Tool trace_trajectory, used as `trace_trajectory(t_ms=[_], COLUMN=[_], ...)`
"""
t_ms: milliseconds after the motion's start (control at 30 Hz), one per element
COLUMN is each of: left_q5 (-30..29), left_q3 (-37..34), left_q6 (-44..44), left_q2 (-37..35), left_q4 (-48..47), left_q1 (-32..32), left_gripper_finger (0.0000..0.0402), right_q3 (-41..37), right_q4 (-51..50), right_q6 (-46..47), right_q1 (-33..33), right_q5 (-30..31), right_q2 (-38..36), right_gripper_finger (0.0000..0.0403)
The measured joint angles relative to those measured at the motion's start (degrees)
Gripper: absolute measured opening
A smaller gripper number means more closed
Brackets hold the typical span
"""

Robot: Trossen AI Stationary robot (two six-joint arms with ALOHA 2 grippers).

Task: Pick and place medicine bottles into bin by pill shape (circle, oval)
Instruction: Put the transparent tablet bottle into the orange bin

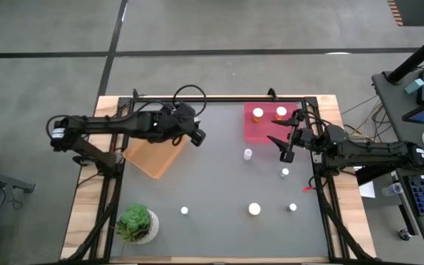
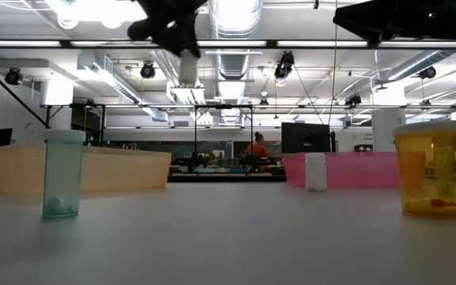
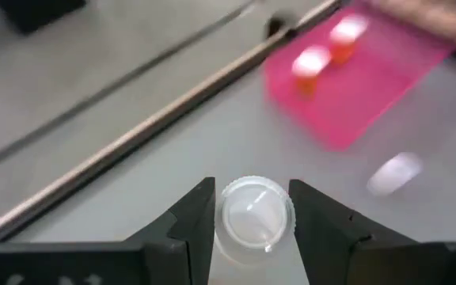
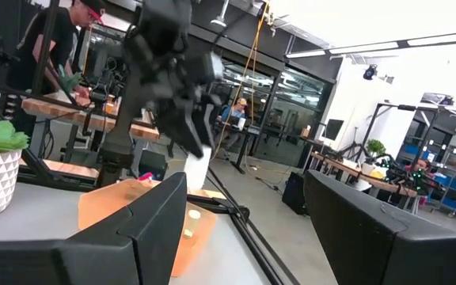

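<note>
My left gripper is shut on a small white bottle and holds it high above the table, between the orange bin and the pink bin. The low view shows the bottle hanging under the gripper, as does the right wrist view. My right gripper is open and empty, beside the pink bin's near right corner. Two orange bottles stand in the pink bin. Several more bottles stand upright on the grey mat, among them a white one and a wide one. My left gripper pinches the white bottle's top, at the sides of the round cap, between its two fingers. The fingers come from above, slanting down. The bottle hangs upright below them, lifted clear of the table.
A potted green plant stands at the near left corner. In the low view, a clear bottle, a white bottle and an orange bottle stand on the mat. A black frame rail runs along the far edge. Desks and a person show beyond the table.
</note>
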Motion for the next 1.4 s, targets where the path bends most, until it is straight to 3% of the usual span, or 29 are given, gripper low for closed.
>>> trace_trajectory(t_ms=[100,467,733,933,1067,1400], left_q5=[3.26,46.32,69.58,79.32,80.82,81.47], left_q3=[-0.12,-0.15,-0.21,-0.28,-0.28,-0.28], left_q6=[-4.34,-2.46,-7.60,-7.51,-8.03,-7.34], left_q2=[0.81,3.62,3.57,3.55,3.55,3.53], left_q4=[-7.09,-8.76,-0.31,22.17,31.73,32.93], left_q1=[1.17,3.33,3.06,2.59,2.59,2.59], left_gripper_finger=[0.0125,0.0125,0.0126,0.0126,0.0126,0.0126], right_q3=[0.00,0.00,0.00,0.00,0.00,0.00], right_q4=[0.00,0.00,0.00,-0.02,-0.02,-0.04], right_q6=[0.00,0.01,0.06,0.04,0.02,-0.35], right_q1=[-0.01,0.00,0.02,0.01,-0.01,0.02], right_q5=[0.02,0.02,-0.01,-0.01,-0.01,-0.01], right_q2=[-0.02,0.00,0.00,-0.02,-0.02,0.01], right_gripper_finger=[0.0247,0.0247,0.0247,0.0247,0.0247,0.0247])
